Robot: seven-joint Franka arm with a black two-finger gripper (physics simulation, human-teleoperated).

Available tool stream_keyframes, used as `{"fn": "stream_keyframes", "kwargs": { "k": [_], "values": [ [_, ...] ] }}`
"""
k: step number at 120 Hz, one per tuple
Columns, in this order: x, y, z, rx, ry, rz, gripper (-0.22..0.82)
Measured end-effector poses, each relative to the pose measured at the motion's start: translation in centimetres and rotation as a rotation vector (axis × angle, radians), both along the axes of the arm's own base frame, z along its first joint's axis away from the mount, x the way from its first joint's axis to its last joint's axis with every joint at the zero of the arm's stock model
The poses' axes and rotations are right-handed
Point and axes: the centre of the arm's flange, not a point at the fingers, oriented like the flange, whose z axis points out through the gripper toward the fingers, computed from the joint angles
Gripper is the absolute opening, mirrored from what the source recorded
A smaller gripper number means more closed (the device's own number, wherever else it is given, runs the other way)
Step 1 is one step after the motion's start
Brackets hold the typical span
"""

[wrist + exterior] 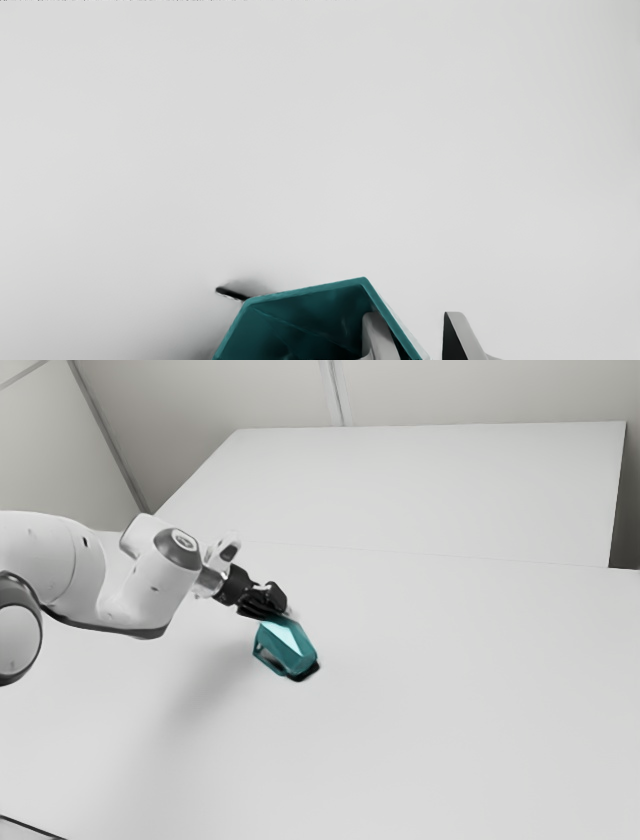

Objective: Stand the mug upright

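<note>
At pincer (287, 612), mug (310, 312), cropped in wrist view

A big white robot arm (150, 585) is reaching in from the exterior view's left. Its black gripper (284, 612) is hanging right by one end of a shiny blue-green mug (287, 645). The mug's handle (271, 667) is poking out toward the exterior view's left. Gray walls (200, 400) are standing behind the white tabletop (450, 700).

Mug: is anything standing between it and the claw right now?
Nothing visible stands in the way: one finger of the claw is inside the mug, the other is outside, and the mug's own wall runs between them.
</note>
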Motion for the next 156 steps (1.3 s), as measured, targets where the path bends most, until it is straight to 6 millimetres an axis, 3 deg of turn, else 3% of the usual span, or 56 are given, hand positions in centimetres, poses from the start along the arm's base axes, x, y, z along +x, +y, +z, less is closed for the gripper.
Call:
{"fn": "stream_keyframes", "kwargs": {
  "k": [20, 29, 61, 81, 87, 99, 112, 156],
  "values": [
    [0.0, -1.8, 0.0, -0.002, 0.0, -0.021, -0.19],
    [0.0, -2.4, 0.6, -0.002, -0.009, -0.028, -0.18],
    [1.5, -5.5, 7.1, 0.17, -0.085, -0.161, -0.17],
    [4.6, -3.6, 10.2, 0.433, -0.057, -0.25, -0.18],
    [5.1, -2.5, 9.6, 0.51, -0.002, -0.266, -0.18],
    [5.2, -0.2, 6.3, 0.62, 0.13, -0.263, -0.18],
    [5.0, 1.0, 3.8, 0.697, 0.227, -0.239, -0.18],
    [4.9, 1.8, 3.6, 0.772, 0.316, -0.076, -0.18]
  ]
}}
